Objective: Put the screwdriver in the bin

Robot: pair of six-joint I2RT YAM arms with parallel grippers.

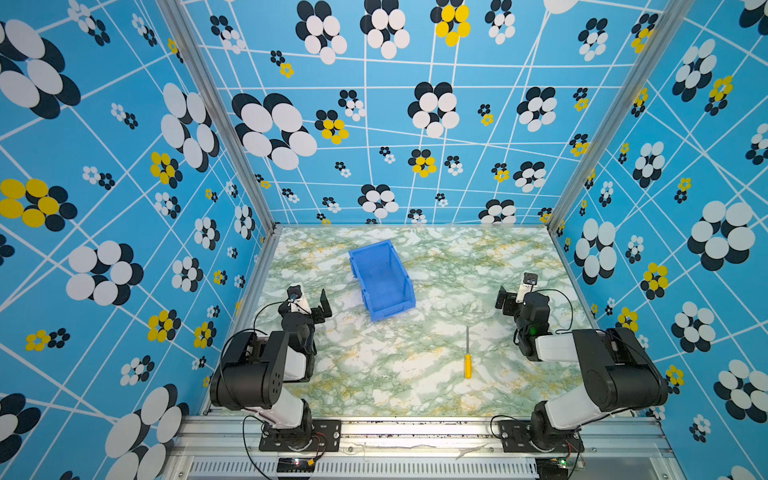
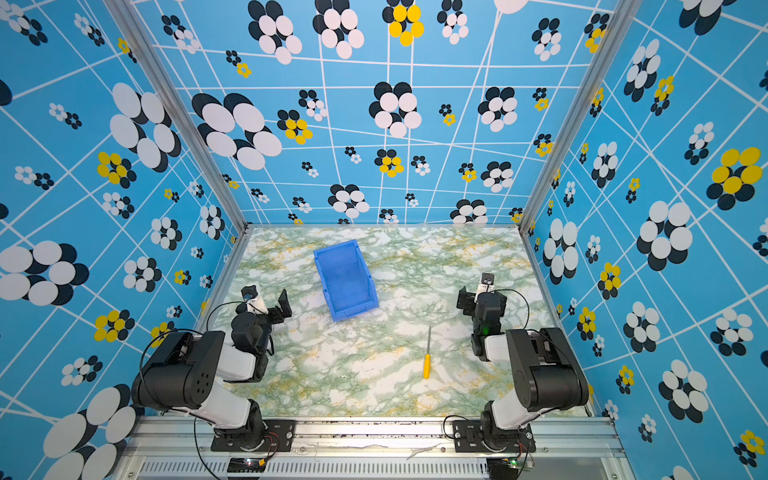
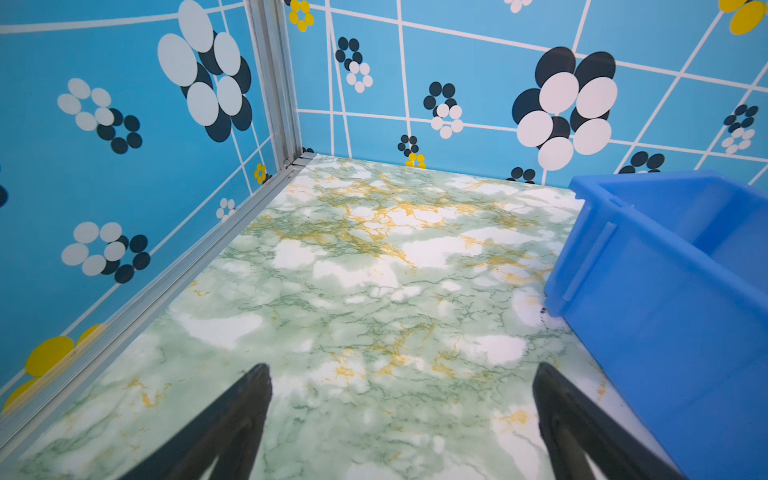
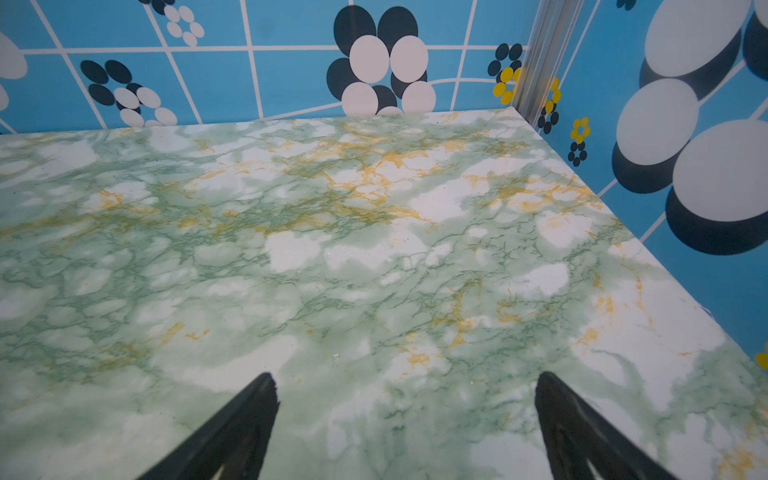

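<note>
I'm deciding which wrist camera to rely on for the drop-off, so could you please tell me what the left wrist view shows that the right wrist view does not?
Only the left wrist view shows the bin, standing beside the open left gripper. Only the right wrist view shows the open right gripper, with nothing between its fingers. Both show the marble table and flowered blue walls. Neither shows the screwdriver, which a top view shows lying on the table.
</note>
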